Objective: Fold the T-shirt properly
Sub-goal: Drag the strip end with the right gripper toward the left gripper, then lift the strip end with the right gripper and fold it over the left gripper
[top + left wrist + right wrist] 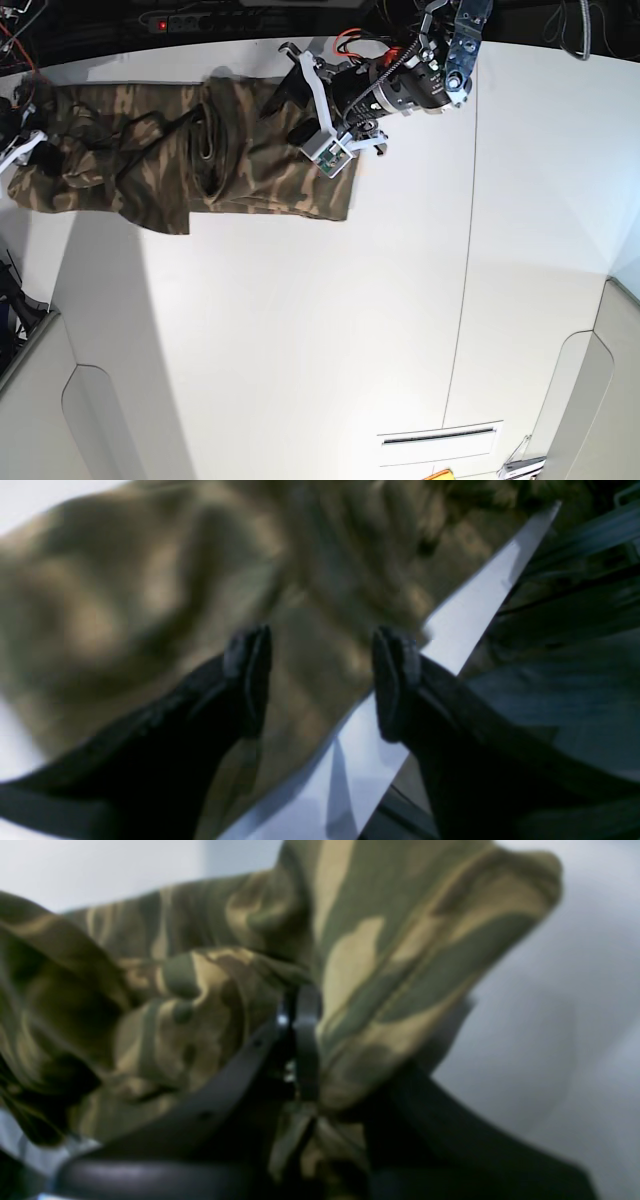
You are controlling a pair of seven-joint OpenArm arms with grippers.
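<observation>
The camouflage T-shirt lies rumpled and stretched along the far left part of the white table. My left gripper hovers over the shirt's right end. In the left wrist view the left gripper is open, with blurred T-shirt cloth beneath it and nothing between its fingers. My right gripper is at the shirt's left end, at the view's edge. In the right wrist view the right gripper is shut on a bunched fold of the T-shirt, which drapes over one finger.
A table edge runs diagonally across the left wrist view, with dark floor beyond it. A power strip and cables lie behind the table's far edge. A seam crosses the table, and a slot sits near the front.
</observation>
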